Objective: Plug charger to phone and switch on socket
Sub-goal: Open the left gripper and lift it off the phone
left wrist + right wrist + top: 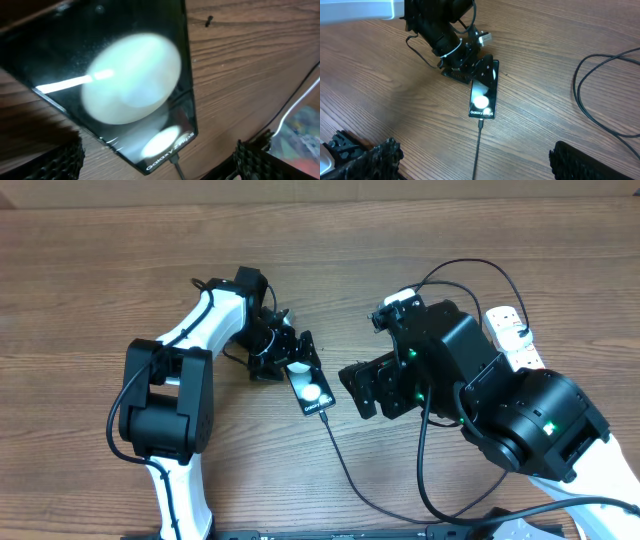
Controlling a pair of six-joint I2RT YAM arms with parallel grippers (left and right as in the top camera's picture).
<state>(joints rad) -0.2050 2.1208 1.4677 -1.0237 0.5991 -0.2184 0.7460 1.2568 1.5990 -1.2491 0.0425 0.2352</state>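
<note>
The phone (310, 387) lies flat on the wooden table, a black glossy slab with white light reflections. In the left wrist view the phone (125, 85) fills the upper left. The charger (345, 465), a thin black cable, runs from the phone's near end toward the front edge, and its connector tip (174, 161) sits in the phone's port. My left gripper (288, 358) is open over the phone's far end, fingers (60, 162) wide apart. My right gripper (480, 165) is open and hangs above the cable (477, 145), holding nothing. The socket (512, 335) lies at the right, mostly hidden by the right arm.
A second loop of black cable (590, 95) lies on the table right of the phone. The right arm's bulk (520, 415) fills the right side. Black cables (430, 470) trail toward the front edge.
</note>
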